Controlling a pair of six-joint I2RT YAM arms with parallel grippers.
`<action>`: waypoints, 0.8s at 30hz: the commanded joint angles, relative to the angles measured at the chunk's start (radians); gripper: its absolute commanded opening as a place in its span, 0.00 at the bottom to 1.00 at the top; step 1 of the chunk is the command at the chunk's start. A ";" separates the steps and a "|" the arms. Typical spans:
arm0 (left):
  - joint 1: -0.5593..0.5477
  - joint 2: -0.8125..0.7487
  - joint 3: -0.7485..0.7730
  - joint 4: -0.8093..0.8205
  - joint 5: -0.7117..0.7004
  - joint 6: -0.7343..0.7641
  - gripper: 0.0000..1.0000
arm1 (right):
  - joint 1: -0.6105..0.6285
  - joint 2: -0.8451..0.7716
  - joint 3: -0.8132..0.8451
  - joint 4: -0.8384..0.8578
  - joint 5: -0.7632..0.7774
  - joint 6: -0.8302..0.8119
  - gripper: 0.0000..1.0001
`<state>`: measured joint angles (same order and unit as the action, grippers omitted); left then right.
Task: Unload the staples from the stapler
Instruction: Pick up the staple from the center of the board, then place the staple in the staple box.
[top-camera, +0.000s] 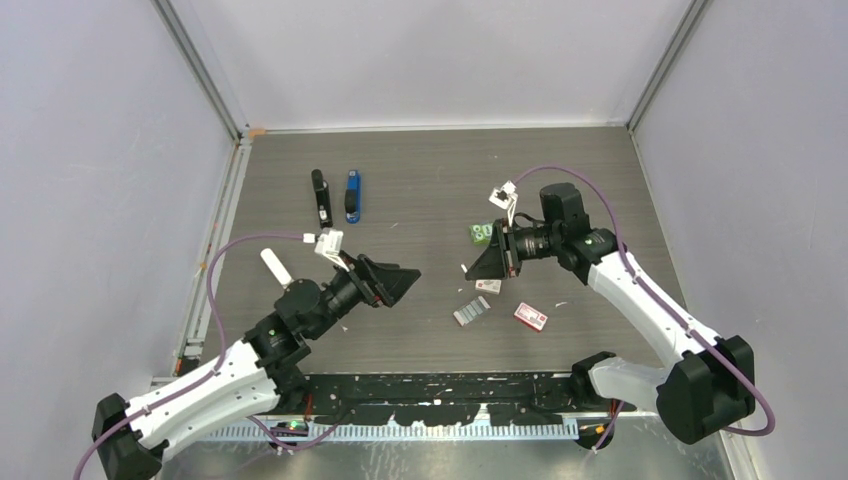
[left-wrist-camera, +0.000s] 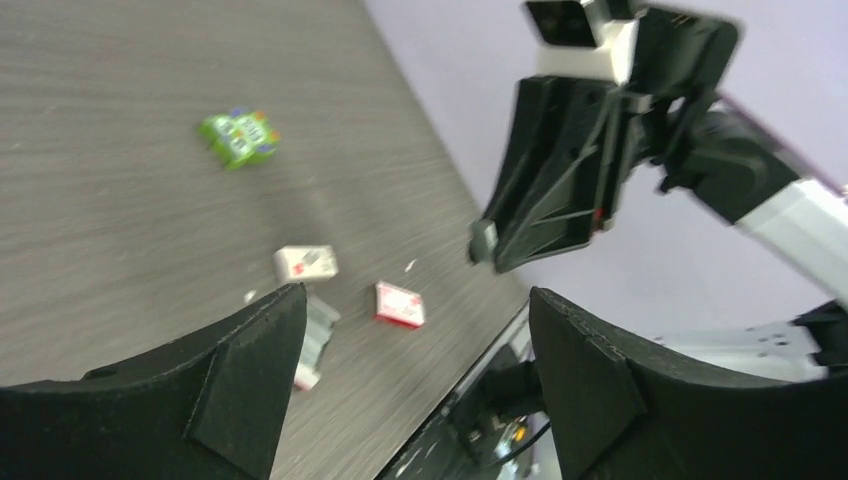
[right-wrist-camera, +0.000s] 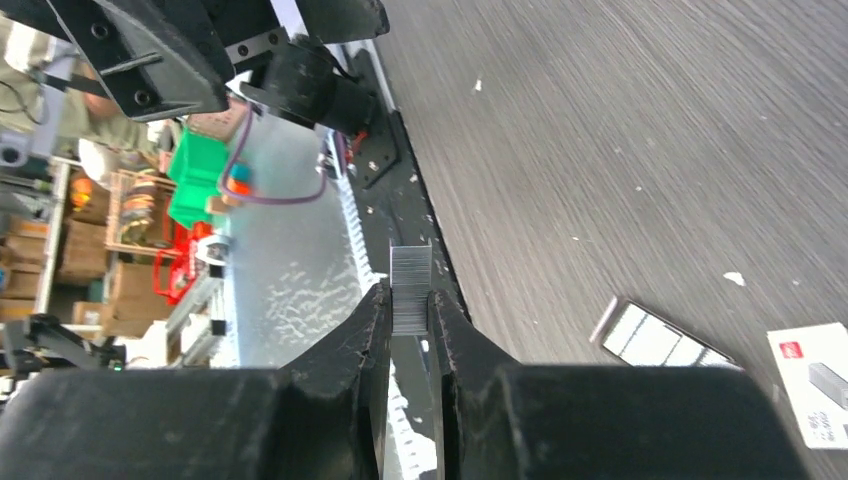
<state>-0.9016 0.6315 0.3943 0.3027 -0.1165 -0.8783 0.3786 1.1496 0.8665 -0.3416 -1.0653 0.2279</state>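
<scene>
pinching staples (right-wrist-camera: 411, 268), right gripper (right-wrist-camera: 409, 303) aloft

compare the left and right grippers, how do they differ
The left gripper has its jaws wide apart; the right gripper has them nearly closed. The left gripper holds nothing; the right gripper pinches a strip of staples. Both hover above the table, tips facing each other.

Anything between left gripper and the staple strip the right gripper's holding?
Nothing. Top view shows only bare table between the open left gripper and the staple strip pinched in the right gripper.
</scene>
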 joint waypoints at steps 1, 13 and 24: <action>0.010 -0.039 0.029 -0.284 -0.023 0.122 0.87 | 0.003 -0.020 0.068 -0.163 0.065 -0.185 0.17; 0.016 -0.054 -0.144 -0.110 0.018 0.077 1.00 | 0.015 -0.045 0.128 -0.440 0.242 -0.400 0.17; 0.017 -0.015 -0.222 0.008 0.014 -0.047 1.00 | 0.158 -0.014 0.118 -0.493 0.438 -0.415 0.17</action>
<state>-0.8894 0.6140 0.1978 0.1852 -0.1020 -0.8566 0.4835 1.1240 0.9596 -0.8219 -0.7292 -0.1719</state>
